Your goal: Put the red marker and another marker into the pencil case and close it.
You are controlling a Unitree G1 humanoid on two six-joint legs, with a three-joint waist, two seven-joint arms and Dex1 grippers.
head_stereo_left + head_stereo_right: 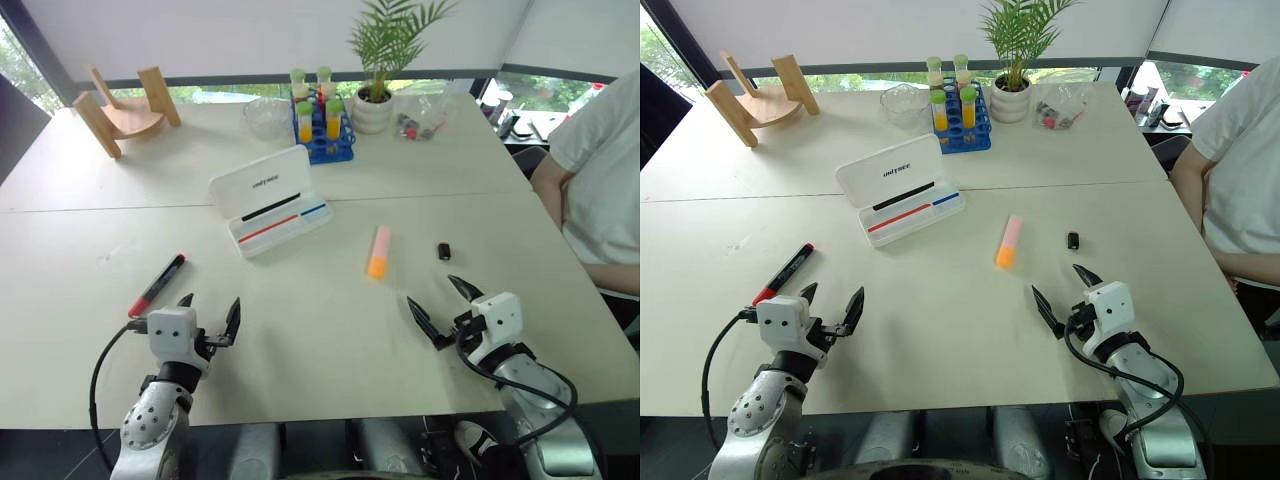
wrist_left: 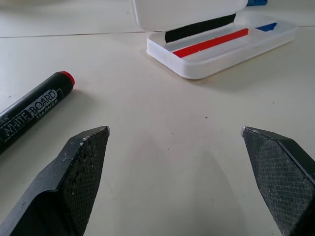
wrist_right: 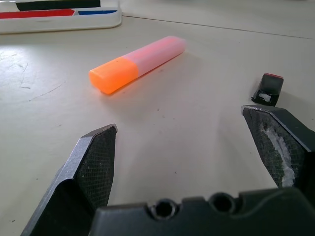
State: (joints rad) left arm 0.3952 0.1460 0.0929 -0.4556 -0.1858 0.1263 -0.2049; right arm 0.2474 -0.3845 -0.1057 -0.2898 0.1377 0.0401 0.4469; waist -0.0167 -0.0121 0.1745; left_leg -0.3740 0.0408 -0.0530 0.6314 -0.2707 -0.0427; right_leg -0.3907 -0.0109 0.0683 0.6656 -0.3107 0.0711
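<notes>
- Left end effector (image 1: 209, 314) is wide open, holding nothing; the red marker (image 1: 157, 284) lies just beside it.
- Right end effector (image 1: 441, 306) is wide open; the highlighter (image 1: 378, 251) lies ahead over bare surface (image 1: 320, 330).
- The pencil case (image 1: 270, 203) sits open, farther ahead.

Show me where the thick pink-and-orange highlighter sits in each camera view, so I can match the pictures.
Left eye view: thick pink-and-orange highlighter on the table, right of centre.
Right eye view: right of centre, ahead of the open right gripper.
Left wrist view: not in it.
Right wrist view: highlighter upper middle, orange end nearer.
Shared landmark: the open white plastic pencil case with red, black and blue stripes, beyond the highlighter.
</notes>
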